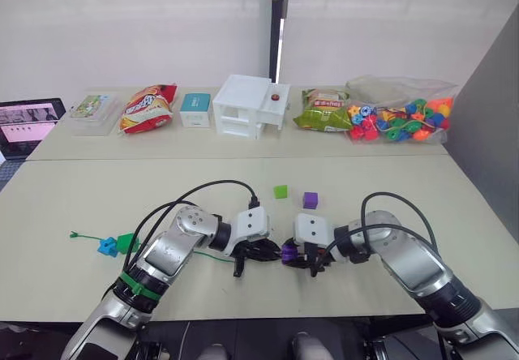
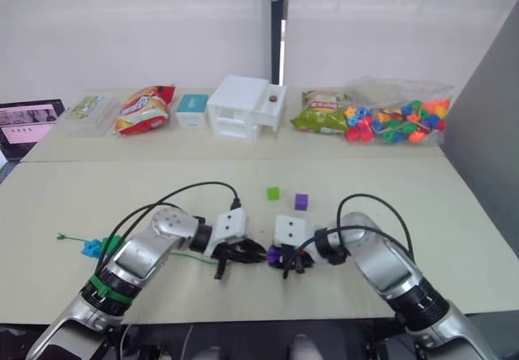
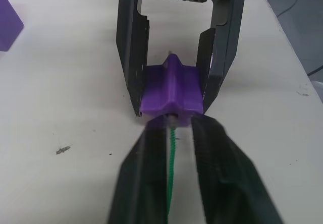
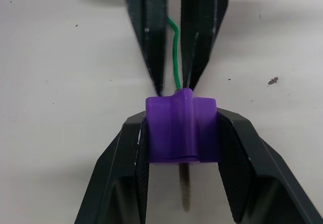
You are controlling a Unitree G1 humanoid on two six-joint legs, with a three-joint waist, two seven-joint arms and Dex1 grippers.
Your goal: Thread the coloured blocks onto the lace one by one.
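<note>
Head view: left gripper (image 1: 261, 252) and right gripper (image 1: 309, 260) meeting tip to tip near the front edge of the pale beige table (image 1: 73, 198); small purple plastic cube bead (image 1: 289, 251) between them; loose light green cube bead (image 1: 280, 191) and second purple cube bead (image 1: 310, 200) just beyond; blue bead (image 1: 107, 247) and dark green bead (image 1: 126, 243) touching, far to the left on the cord's tail.

Left wrist view: fingers (image 3: 146, 173) nearly together, slightly open around the thin green cord lace (image 3: 171, 151) right at the bead's hole.

Right wrist view: jaws clamped on the purple bead's sides; brownish stiff tip (image 4: 185, 188) poking out the near face, green cord entering the far face.
</note>
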